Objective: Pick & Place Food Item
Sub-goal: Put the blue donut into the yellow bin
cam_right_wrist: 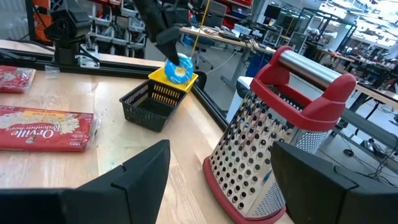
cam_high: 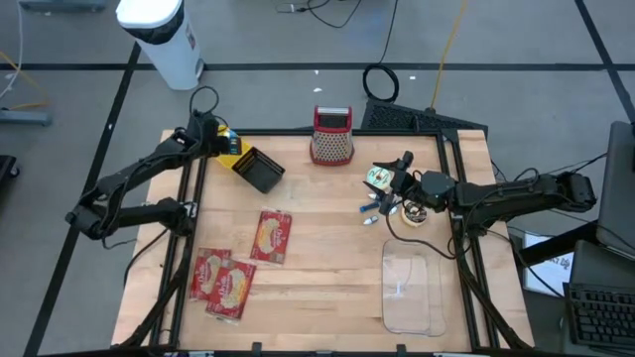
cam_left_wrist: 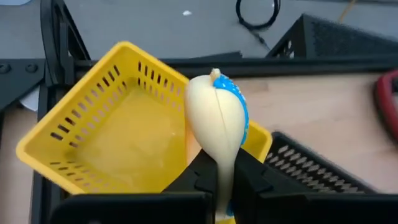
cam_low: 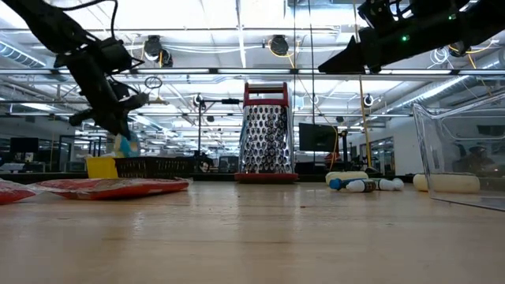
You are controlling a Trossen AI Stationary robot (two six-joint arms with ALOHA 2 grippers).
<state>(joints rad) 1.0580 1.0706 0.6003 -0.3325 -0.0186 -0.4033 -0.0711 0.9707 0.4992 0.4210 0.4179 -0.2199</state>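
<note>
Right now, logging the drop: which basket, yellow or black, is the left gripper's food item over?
The yellow basket: the left gripper holds the blue-and-cream toy donut above it; the black basket sits beside it.

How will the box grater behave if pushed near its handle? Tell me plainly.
The box grater stands upright, tall over a narrow red base, so a high push would probably tip it. Its perforated metal walls look rigid, unlikely to flex. A low push would more likely slide it on the table.

We see a red-handled box grater (cam_high: 331, 136) standing upright at the far edge of the wooden table (cam_high: 327, 273), and a clear plastic tray (cam_high: 414, 291) near the front right. Beyond the table, on the grey floor, stand a white cylinder (cam_high: 162, 38) and a coiled black cable (cam_high: 381, 81).
</note>
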